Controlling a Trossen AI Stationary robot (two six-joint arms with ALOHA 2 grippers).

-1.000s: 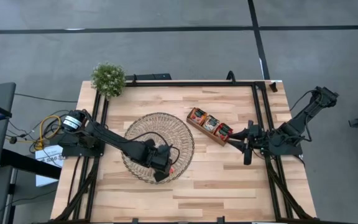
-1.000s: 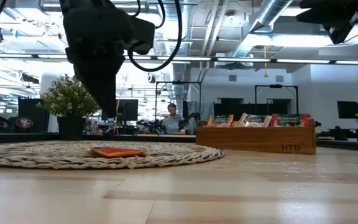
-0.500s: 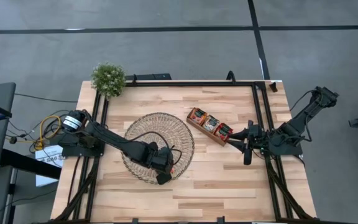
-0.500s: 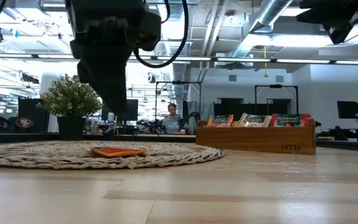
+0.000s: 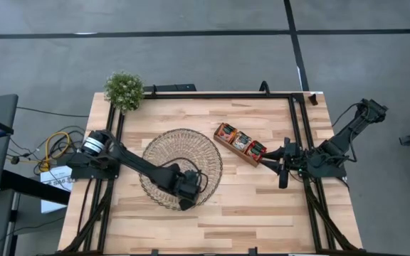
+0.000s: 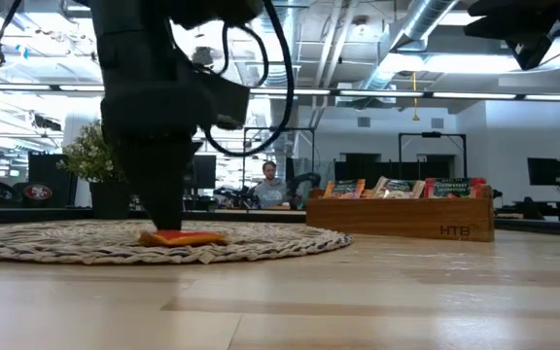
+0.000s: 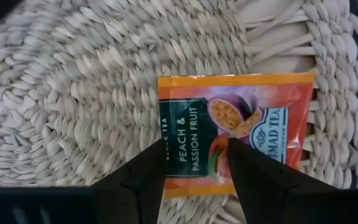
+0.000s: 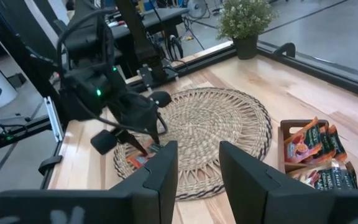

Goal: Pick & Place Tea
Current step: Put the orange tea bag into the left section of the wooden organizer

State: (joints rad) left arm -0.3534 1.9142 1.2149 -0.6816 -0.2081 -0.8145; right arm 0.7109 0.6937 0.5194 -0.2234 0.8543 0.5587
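Observation:
A red-orange tea sachet (image 7: 247, 118) lies flat on the round wicker mat (image 5: 166, 153), near the mat's near right rim. In the low view the sachet (image 6: 191, 237) shows just under my left gripper (image 6: 163, 224). That gripper (image 7: 196, 148) points down over the sachet's middle, open, one fingertip on either side of the printed label. More tea sachets stand upright in the brown wooden tray (image 5: 240, 143). My right gripper (image 8: 199, 163) waits at the table's right side, raised, open and with nothing between its fingers. My left gripper comes at the sachet from above, its open fingertips (image 7: 157, 163) standing over the sachet's middle (image 7: 194, 134). The sachet lies flat on the mat. Whether the fingertips touch it, I cannot tell.
A small potted plant (image 5: 124, 89) stands at the far left corner. The wooden tray (image 6: 406, 219) sits slantwise to the right of the mat. Bare wood lies along the table's near side (image 5: 248, 213). A person sits in the room beyond the table.
My left gripper has come down from well above the mat to the red-orange sachet, still pointing down. The sachet has stayed where it lay.

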